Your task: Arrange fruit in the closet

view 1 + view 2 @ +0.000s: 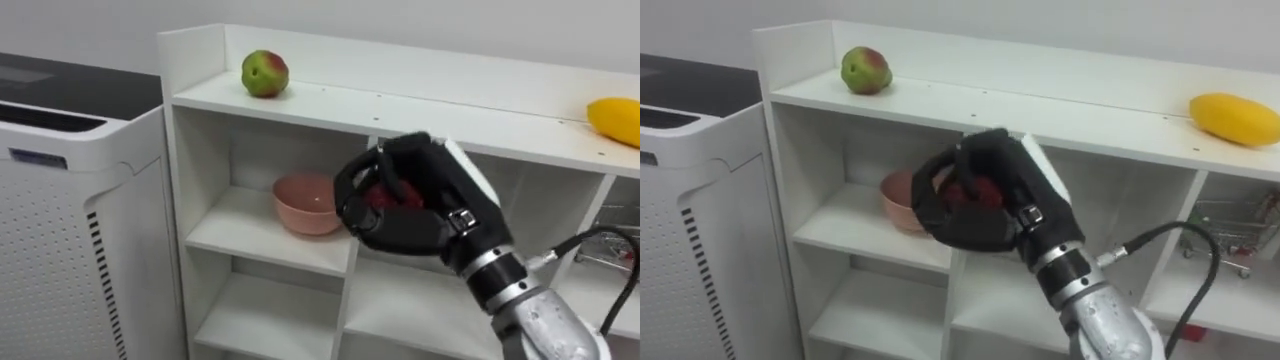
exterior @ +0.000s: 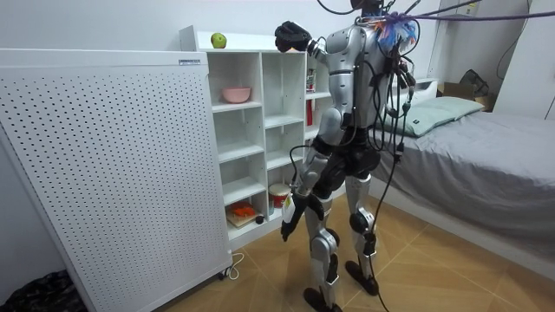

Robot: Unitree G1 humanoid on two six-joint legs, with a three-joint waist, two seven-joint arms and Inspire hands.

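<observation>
A green-red apple (image 1: 265, 73) is sitting left on top of the white closet (image 1: 420, 108), a yellow mango (image 1: 615, 120) lying right; the right hand (image 1: 420, 222) is clutching a dark red fruit (image 1: 392, 196)

A white shelf unit (image 1: 420, 110) stands open-fronted against the wall, a green-and-red fruit (image 1: 265, 73) sitting at the left end of its top board and a yellow fruit (image 1: 615, 120) at the right end, well apart. A pink bowl (image 1: 308, 205) rests in the upper-left compartment. Orange items (image 2: 244, 211) lie in the bottom-left one, seen in the room view.
</observation>
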